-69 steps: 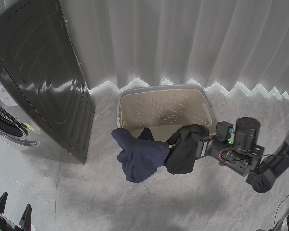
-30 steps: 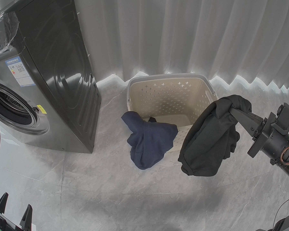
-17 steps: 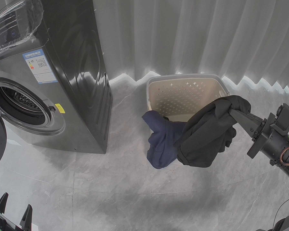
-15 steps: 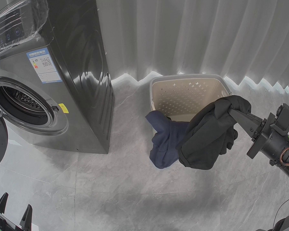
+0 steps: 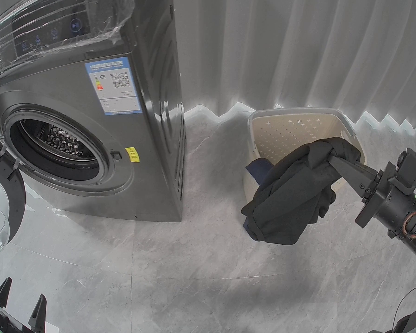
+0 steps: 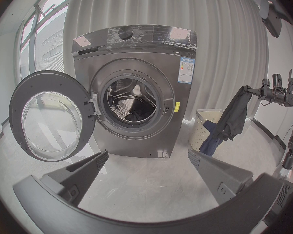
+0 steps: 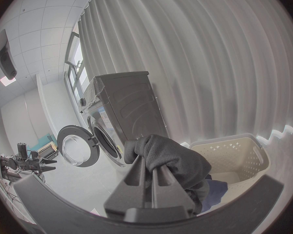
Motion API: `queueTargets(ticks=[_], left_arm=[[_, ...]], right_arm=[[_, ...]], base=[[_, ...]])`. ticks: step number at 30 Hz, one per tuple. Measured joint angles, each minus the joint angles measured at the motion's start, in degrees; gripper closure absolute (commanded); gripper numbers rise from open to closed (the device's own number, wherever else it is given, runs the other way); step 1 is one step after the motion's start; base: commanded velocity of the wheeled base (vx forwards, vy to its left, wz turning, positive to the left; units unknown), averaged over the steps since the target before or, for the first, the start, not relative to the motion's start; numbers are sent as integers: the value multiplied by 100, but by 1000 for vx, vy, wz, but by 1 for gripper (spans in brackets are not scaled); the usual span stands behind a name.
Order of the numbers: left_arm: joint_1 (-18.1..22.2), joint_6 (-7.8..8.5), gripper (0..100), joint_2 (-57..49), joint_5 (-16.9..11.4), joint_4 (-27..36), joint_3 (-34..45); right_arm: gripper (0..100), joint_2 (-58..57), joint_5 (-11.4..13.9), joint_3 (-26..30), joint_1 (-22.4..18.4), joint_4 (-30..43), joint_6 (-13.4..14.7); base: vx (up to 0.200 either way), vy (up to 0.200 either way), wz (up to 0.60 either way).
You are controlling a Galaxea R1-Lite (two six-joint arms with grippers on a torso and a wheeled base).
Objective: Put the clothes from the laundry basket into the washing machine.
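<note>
The black garment (image 5: 286, 200) hangs well past the left claw (image 5: 22, 291), which sits low and nearest, fingers spread wide, holding nothing. The right claw (image 5: 337, 162) has the garment's top pinched tight, the cloth dangling clear of the floor (image 5: 194, 264). Just behind, a blue garment (image 5: 259, 168) droops over the near rim of the laundry basket (image 5: 300, 114). Left of that stands the washing machine (image 5: 148, 163), door (image 5: 14, 190) swung open, before a pale curtain (image 5: 286, 42).
</note>
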Motion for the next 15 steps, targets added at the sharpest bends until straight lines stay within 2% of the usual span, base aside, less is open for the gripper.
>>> queueTargets(ticks=[12, 15], left_arm=[[0, 1, 0, 0, -2, 0, 0], [1, 4, 0, 0, -2, 0, 0]], right_arm=[[100, 9, 0, 0, -4, -2, 5], [100, 13, -2, 0, 0, 12, 5]], base=[[0, 200, 0], [0, 0, 0]])
